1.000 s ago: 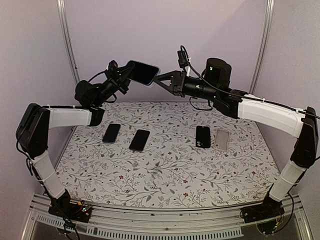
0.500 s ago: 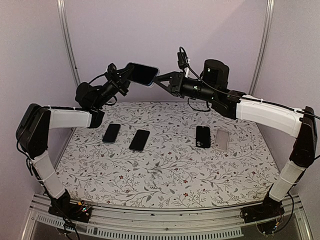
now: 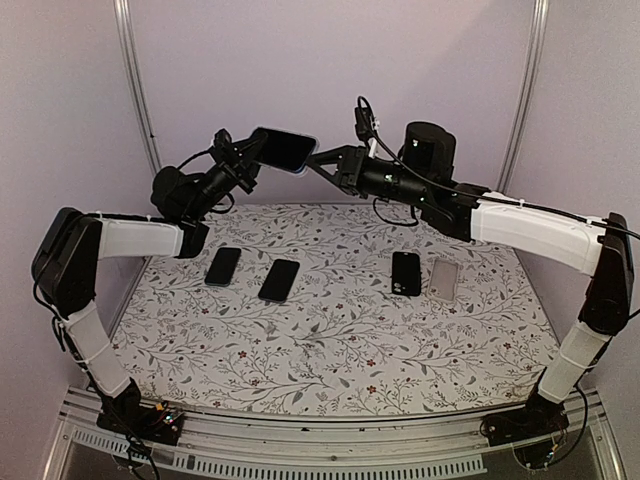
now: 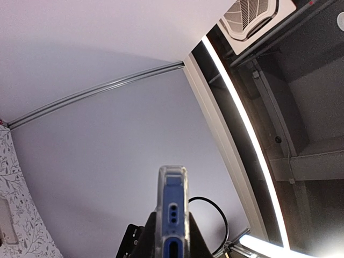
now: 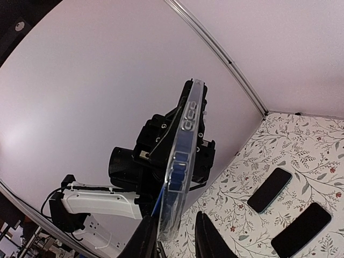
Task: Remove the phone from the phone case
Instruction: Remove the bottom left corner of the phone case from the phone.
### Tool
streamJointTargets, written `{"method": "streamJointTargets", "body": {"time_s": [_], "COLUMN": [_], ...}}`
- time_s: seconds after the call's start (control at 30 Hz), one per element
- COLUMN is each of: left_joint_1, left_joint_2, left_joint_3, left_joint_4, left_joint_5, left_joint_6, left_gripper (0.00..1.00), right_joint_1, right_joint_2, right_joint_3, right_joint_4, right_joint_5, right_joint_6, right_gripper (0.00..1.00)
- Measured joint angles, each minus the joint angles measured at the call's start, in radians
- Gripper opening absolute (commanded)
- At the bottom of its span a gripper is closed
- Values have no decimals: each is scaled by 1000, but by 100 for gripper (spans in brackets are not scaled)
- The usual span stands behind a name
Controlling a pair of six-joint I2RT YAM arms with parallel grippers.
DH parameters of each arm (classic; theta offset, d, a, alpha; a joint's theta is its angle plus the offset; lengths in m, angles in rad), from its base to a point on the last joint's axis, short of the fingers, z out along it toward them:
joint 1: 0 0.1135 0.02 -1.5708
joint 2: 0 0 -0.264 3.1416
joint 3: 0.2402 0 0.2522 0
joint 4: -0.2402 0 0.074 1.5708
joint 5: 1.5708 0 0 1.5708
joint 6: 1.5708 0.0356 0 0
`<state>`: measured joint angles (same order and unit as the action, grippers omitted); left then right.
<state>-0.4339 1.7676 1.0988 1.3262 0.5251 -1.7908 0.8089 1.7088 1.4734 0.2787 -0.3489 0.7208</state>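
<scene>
Roughly, from the near edge outward. Metal rail point(image 3: 330, 440) carries both arm bases, left arm on the left.

Table point(image 3: 330, 350), floral-patterned top. Four flat items lie on it in a loose row past the middle, none touching:
- dark handset point(image 3: 222, 266), far left
- second dark handset point(image 3: 279, 280), just right of it
- black handset point(image 3: 406, 273), right of centre
- pale empty case point(image 3: 443, 279), just beside the black one

Above and beyond that row, both arms reach up and inward and meet in mid-air near the back wall point(image 3: 330, 60).

Phone case point(image 3: 285, 148): clear, held off the table between the two grippers, dark face towards the top camera. Phone point(image 4: 173, 212): blue, sits inside the clear case; both wrist views show it edge-on with the shell around it.

Left gripper point(image 3: 250, 160): on the case's left end. Wrist view shows a dark finger point(image 4: 149, 239) on each side of the cased phone, jaws pinching it across its thickness.

Right gripper point(image 3: 315, 158): at the case's right end. Wrist view: the case's lower end stands between the two fingers point(image 5: 145, 239); one finger lies against the case edge, the other shows a sliver of gap. Cannot tell whether these jaws actually clamp it.

Behind the case in the right wrist view, the left arm's dark wrist and white link.
</scene>
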Motion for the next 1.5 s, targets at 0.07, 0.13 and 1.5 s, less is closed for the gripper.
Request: {"method": "streamJointTargets", "body": {"time_s": [0.07, 0.13, 1.5], "left_joint_1": [0, 0, -2], "left_joint_2": [0, 0, -165], "left_joint_3": [-5, -11, -99], "left_joint_4": [-1, -1, -348], "left_joint_5": [-1, -3, 79], "left_joint_6": [3, 7, 199], "left_gripper": [0, 0, 0], "right_joint_1": [1, 2, 35], "right_joint_2": [0, 0, -73], "right_joint_3": [-7, -14, -167], "right_joint_4": [5, 10, 11], "right_joint_5": [4, 8, 50], "right_joint_6": [0, 0, -232], "right_gripper": [24, 24, 31]}}
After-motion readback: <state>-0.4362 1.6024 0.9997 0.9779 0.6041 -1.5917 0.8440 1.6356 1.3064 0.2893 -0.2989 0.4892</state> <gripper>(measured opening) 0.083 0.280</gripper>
